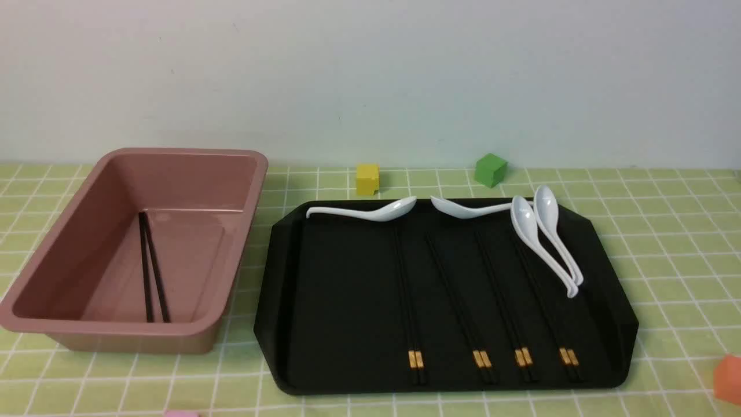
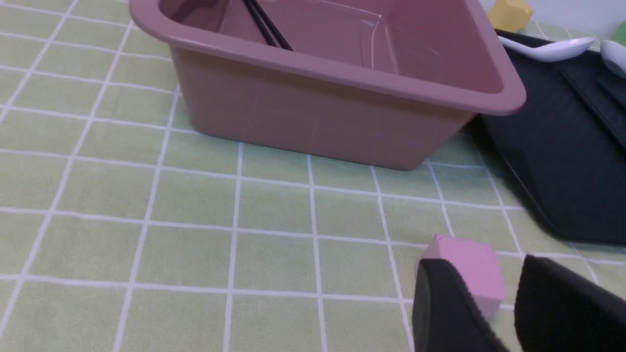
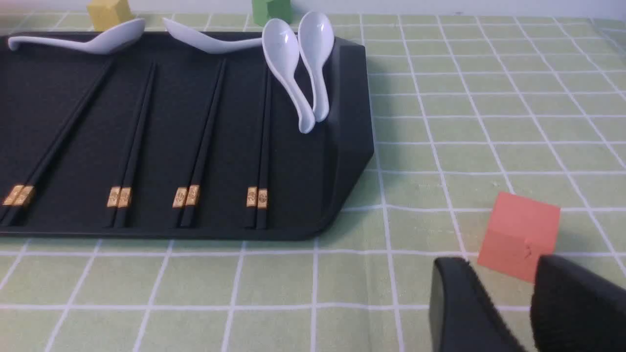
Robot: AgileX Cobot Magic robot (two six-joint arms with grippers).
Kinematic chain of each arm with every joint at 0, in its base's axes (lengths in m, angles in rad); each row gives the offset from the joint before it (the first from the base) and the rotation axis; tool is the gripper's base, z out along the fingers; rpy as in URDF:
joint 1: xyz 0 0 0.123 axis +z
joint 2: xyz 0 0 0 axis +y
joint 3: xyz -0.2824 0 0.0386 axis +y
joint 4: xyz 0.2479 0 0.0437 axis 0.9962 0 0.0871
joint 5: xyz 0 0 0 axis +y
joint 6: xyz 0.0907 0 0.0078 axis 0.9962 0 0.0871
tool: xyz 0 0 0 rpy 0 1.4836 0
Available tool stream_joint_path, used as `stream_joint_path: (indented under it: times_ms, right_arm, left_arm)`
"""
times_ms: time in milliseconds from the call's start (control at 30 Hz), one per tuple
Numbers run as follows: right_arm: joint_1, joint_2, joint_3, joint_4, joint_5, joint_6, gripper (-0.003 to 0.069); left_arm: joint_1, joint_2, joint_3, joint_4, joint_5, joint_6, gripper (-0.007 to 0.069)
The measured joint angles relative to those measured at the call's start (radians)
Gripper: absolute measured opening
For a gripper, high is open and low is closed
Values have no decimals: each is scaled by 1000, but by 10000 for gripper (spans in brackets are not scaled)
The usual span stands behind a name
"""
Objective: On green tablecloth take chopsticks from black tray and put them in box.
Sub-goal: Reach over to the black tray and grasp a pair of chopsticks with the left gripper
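The left gripper [image 2: 481, 268] and right gripper [image 3: 496, 264] are hanging part open and empty; one pair of chopsticks [image 1: 145, 255] is lying in the box [image 1: 133, 341], at nine o'clock from the black tray [image 1: 341, 301].

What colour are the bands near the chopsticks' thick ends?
Gold bands on black chopsticks; clearest in the right wrist view.

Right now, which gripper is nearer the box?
Left. The left gripper hovers over the green tablecloth just short of the box, beside a pink cube. The right gripper is past the black tray, by an orange cube.
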Motion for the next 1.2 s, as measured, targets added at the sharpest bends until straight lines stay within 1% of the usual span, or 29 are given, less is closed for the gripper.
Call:
stream_joint_path:
  times_ms: [567, 700, 733, 800, 867, 967, 1033, 1100, 1167, 1200]
  right_arm:
    - [0, 0, 0, 0, 0, 0, 240]
    - [0, 0, 0, 0, 0, 0, 240]
    - [0, 0, 0, 0, 0, 0, 240]
    - [0, 0, 0, 0, 0, 0, 240]
    - [0, 0, 0, 0, 0, 0, 240]
    - [0, 0, 0, 0, 0, 0, 240]
    - [0, 0, 0, 0, 0, 0, 240]
    - [0, 0, 0, 0, 0, 0, 240]
    - [0, 0, 0, 0, 0, 0, 240]
    - [0, 0, 0, 0, 0, 0, 240]
  left_arm:
    - [0, 0, 0, 1, 0, 0, 238]
    - [0, 0, 0, 28, -30, -1, 238]
    - [0, 0, 0, 28, -42, -8, 238]
    - [0, 0, 0, -5, -64, -59, 238]
    - [0, 0, 0, -124, -71, -161, 238]
    - [0, 0, 0, -377, -77, -377, 238]
    - [0, 0, 0, -518, -79, -490, 238]
    - [0, 0, 0, -611, -84, -550, 238]
    - [0, 0, 0, -676, -94, -581, 238]
    - [0, 0, 0, -676, -96, -583, 238]
